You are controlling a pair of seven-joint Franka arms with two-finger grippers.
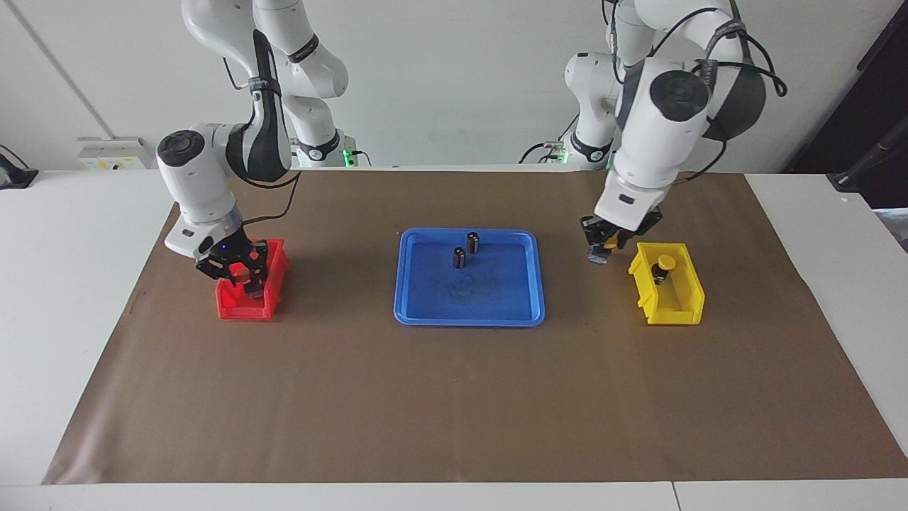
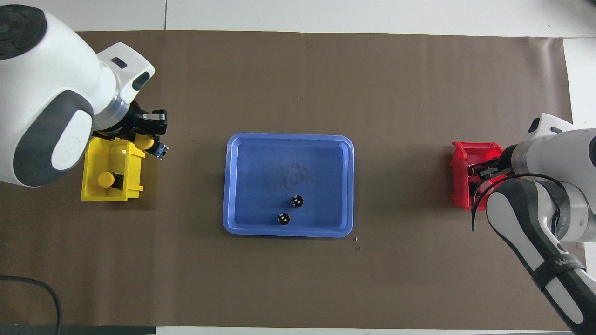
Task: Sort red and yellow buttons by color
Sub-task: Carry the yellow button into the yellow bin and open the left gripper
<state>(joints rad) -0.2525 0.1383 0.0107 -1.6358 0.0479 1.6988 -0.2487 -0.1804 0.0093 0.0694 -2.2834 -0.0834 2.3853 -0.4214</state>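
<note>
One camera stands high across the table (image 1: pixel 454 426) and faces the robots. The other looks steeply down from above their end. Both share the whole brown mat (image 2: pixel 298 279).

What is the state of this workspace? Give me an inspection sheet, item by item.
Surface: brown paper on a white table, flat.
Job's things: one yellow button in the yellow bin; second yellow button in the left gripper; red buttons not made out in the red bin.
Clutter: two dark cylinders standing in the blue tray.
Grippers: left gripper shut, beside the yellow bin; right gripper shut, down in the red bin.
Cables: black cables along both arms.
Surroundings: white wall.
</note>
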